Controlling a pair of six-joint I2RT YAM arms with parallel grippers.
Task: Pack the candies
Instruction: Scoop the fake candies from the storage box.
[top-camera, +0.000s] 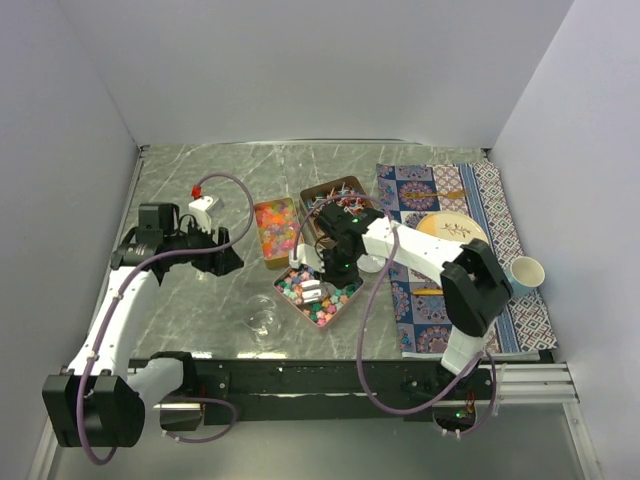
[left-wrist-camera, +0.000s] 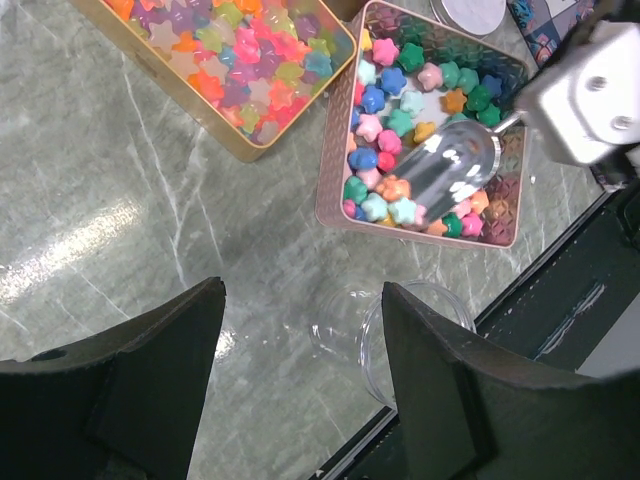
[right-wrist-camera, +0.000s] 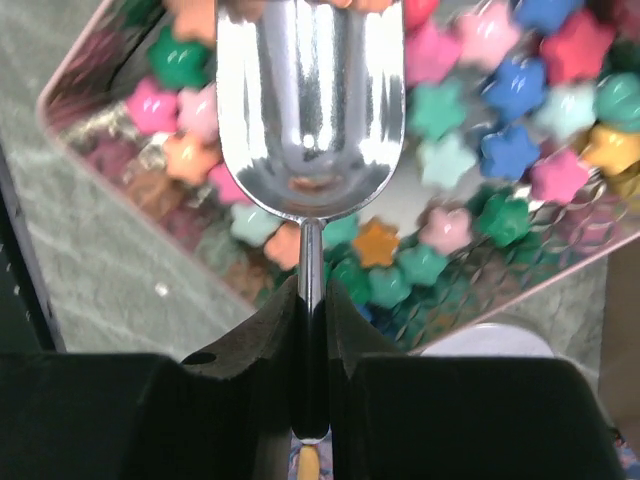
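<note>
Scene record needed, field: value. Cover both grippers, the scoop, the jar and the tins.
left gripper: open, empty, over grey marble tabletop beside clear glass jar
right gripper: shut on handle of shiny metal scoop
scoop bowl: over pastel star candies, looks empty
star candies: inside pinkish rectangular tin
jar: no candy visible inside
other tins: orange-pink-yellow candies in one; red-and-white wrapped candies in another

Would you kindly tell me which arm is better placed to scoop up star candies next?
Right. The right tool is shut on the scoop, its bowl over the star candies in the tin. The left tool hangs open and empty near the glass jar.
</note>
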